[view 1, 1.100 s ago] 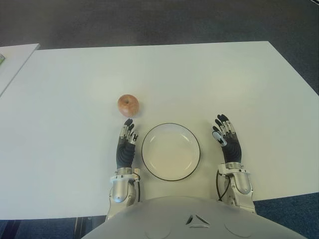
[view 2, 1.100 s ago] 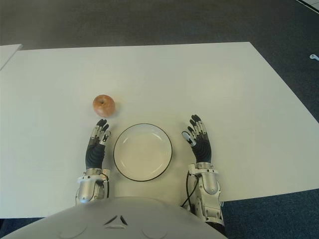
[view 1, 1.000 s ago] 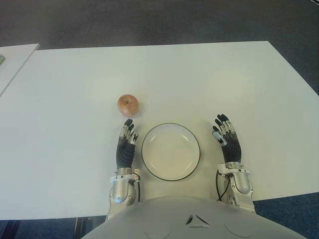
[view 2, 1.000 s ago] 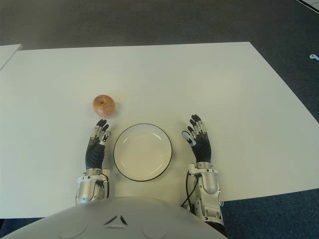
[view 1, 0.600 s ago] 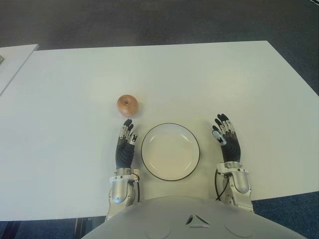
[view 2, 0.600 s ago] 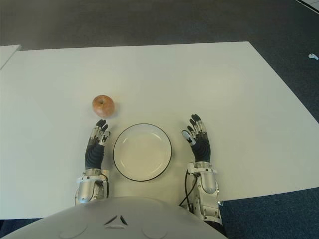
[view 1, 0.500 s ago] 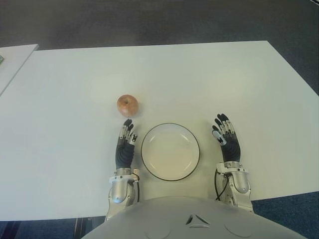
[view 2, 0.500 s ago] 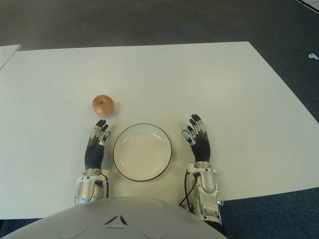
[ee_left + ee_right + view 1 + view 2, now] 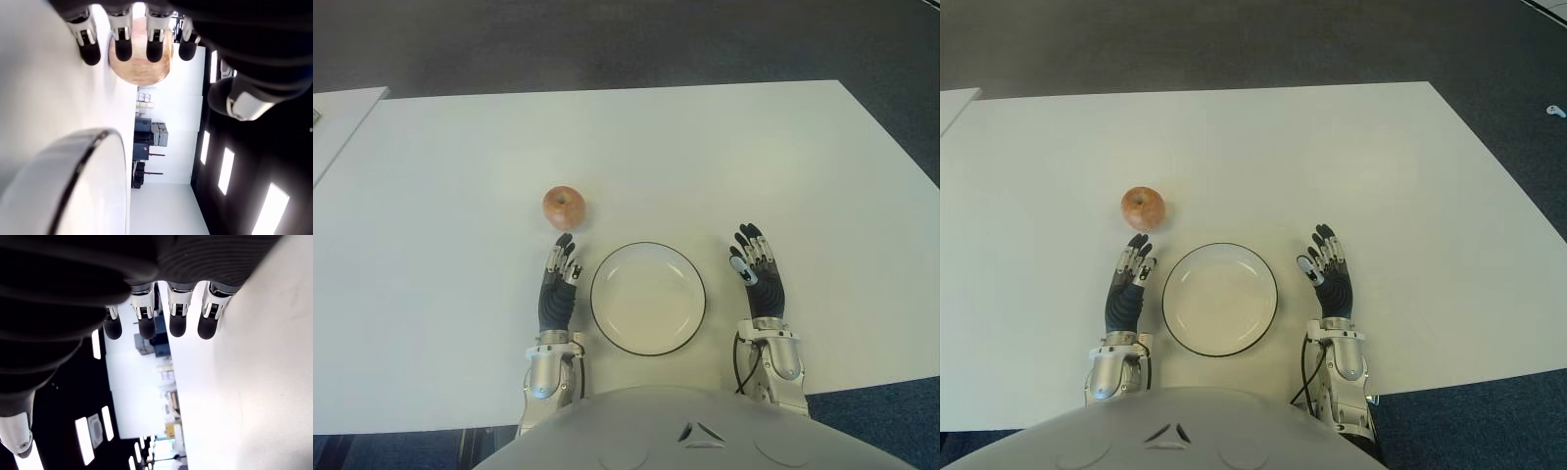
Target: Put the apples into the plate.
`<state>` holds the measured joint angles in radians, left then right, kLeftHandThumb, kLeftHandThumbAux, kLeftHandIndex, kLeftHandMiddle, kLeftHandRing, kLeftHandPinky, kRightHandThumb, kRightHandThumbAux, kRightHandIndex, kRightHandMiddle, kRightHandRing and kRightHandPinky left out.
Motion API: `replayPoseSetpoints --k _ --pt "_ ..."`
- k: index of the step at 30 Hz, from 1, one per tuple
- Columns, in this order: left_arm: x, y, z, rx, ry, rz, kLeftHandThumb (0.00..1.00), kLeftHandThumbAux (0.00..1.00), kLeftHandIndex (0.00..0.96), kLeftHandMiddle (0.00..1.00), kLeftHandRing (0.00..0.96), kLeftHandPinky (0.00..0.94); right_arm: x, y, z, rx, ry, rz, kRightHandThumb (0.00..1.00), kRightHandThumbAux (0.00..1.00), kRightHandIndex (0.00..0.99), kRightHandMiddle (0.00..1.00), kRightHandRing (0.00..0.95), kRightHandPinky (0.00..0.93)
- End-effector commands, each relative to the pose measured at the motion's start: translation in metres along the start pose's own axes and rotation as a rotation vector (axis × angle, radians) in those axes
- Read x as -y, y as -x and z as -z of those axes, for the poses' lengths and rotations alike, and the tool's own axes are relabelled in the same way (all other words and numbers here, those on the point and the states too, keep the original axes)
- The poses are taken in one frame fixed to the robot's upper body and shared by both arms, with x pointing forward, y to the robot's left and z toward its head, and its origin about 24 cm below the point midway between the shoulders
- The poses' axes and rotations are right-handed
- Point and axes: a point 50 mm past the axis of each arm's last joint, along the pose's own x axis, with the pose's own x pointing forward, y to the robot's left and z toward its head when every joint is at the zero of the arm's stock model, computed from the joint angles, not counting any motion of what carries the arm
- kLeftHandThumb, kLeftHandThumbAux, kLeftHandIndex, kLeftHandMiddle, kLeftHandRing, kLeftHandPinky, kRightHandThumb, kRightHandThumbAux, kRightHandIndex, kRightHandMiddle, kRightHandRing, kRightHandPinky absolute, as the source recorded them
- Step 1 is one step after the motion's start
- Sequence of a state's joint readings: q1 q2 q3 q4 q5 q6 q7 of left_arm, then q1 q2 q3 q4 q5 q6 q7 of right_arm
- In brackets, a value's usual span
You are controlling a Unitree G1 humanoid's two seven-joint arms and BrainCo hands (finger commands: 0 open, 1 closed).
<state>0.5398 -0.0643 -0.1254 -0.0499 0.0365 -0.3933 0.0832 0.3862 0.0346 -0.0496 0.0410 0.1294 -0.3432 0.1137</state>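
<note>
My left hand (image 9: 558,290), fingers spread, empty, near round reddish apple (image 9: 564,207) | reach forward, wrap evenly | my right hand (image 9: 759,282) open beside black-rimmed white plate (image 9: 648,246)

plate (image 9: 73,166) cut off, apple (image 9: 139,68) behind fingers (image 9: 122,46)

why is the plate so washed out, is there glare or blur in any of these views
Left eye view: even overhead light; the plate nearly matches the white table, only its dark rim stands out; the apple casts a faint shadow. Left wrist view: plate rim blurred close to the lens, bright ceiling lights behind. Right wrist view: strong backlight, fingers dark against it.
</note>
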Motion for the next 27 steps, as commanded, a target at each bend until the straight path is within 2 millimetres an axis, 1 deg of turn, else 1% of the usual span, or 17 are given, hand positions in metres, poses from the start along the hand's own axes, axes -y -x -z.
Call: replayPoseSetpoints --k 1,2,3,4,5,6,9,11,13,15,17,19,21,23,26,27 --pt "-0.007 -0.008 -0.075 0.292 -0.477 -0.106 0.071 0.516 0.016 0.009 0.000 0.014 0.002 0.005 0.013 -0.064 -0.018 0.020 0.158 0.574 0.041 0.046 0.005 0.003" --pt "-0.007 -0.011 -0.084 0.335 -0.626 -0.127 0.069 0.518 0.015 0.010 0.000 0.018 0.002 0.004 0.013 -0.060 -0.014 0.015 0.159 0.575 0.041 0.046 0.005 0.003" --pt "-0.007 -0.013 -0.090 0.363 -0.727 -0.146 0.075 0.512 0.014 0.017 0.008 0.037 0.002 0.004 0.013 -0.057 -0.012 0.012 0.161 0.577 0.040 0.043 0.003 0.001" --pt "-0.011 -0.016 -0.088 0.379 -0.821 -0.157 0.078 0.508 0.013 0.022 0.014 0.049 0.002 0.004 0.012 -0.051 -0.010 0.007 0.163 0.578 0.039 0.041 0.001 0.001" --pt "-0.014 -0.018 -0.086 0.389 -0.881 -0.164 0.088 0.504 0.017 0.024 0.019 0.049 0.002 0.004 0.012 -0.048 -0.009 0.003 0.164 0.578 0.038 0.039 0.001 0.000" --pt "-0.015 -0.019 -0.083 0.392 -0.905 -0.167 0.103 0.497 0.022 0.028 0.026 0.049 0.002 0.004 0.012 -0.045 -0.009 0.002 0.165 0.579 0.037 0.037 0.000 0.000" --pt "-0.022 -0.025 -0.090 0.434 -1.034 -0.163 0.156 0.468 0.052 0.036 0.035 0.051 0.002 0.005 0.012 -0.047 0.002 -0.004 0.167 0.579 0.033 0.029 0.000 0.000" --pt "-0.032 -0.035 -0.096 0.455 -1.115 -0.167 0.199 0.438 0.082 0.041 0.037 0.059 0.002 0.004 0.012 -0.053 0.010 -0.006 0.166 0.577 0.030 0.027 0.000 0.000" --pt "-0.036 -0.040 -0.111 0.481 -1.183 -0.165 0.232 0.411 0.107 0.043 0.035 0.060 0.003 0.004 0.012 -0.059 0.011 -0.005 0.165 0.576 0.030 0.031 0.000 0.002" --pt "-0.034 -0.045 -0.125 0.503 -1.268 -0.150 0.264 0.380 0.136 0.046 0.032 0.058 0.003 0.004 0.013 -0.063 0.007 -0.004 0.165 0.576 0.034 0.040 0.000 0.005" --pt "-0.035 -0.049 -0.132 0.510 -1.324 -0.138 0.277 0.366 0.151 0.047 0.029 0.055 0.003 0.003 0.014 -0.065 0.004 -0.004 0.165 0.576 0.036 0.045 0.000 0.007" --pt "-0.036 -0.059 -0.148 0.516 -1.419 -0.092 0.283 0.350 0.173 0.048 0.025 0.049 0.003 0.002 0.015 -0.065 -0.001 -0.004 0.167 0.577 0.038 0.049 0.003 0.009" --pt "-0.036 -0.069 -0.160 0.511 -1.554 -0.028 0.286 0.329 0.198 0.046 0.015 0.035 0.003 0.002 0.016 -0.069 -0.006 -0.005 0.169 0.577 0.039 0.049 0.003 0.008" --pt "-0.035 -0.076 -0.165 0.501 -1.651 0.017 0.287 0.315 0.210 0.043 0.007 0.025 0.003 0.002 0.018 -0.075 -0.008 -0.006 0.169 0.577 0.038 0.046 0.001 0.006" --pt "-0.034 -0.086 -0.169 0.489 -1.738 0.061 0.286 0.297 0.217 0.035 0.002 0.011 0.003 0.002 0.020 -0.083 -0.007 -0.006 0.164 0.580 0.035 0.040 0.000 0.006" --pt "-0.034 -0.089 -0.169 0.486 -1.761 0.075 0.281 0.290 0.203 0.028 0.001 0.007 0.003 0.002 0.020 -0.085 -0.007 -0.006 0.161 0.583 0.033 0.038 0.000 0.010"
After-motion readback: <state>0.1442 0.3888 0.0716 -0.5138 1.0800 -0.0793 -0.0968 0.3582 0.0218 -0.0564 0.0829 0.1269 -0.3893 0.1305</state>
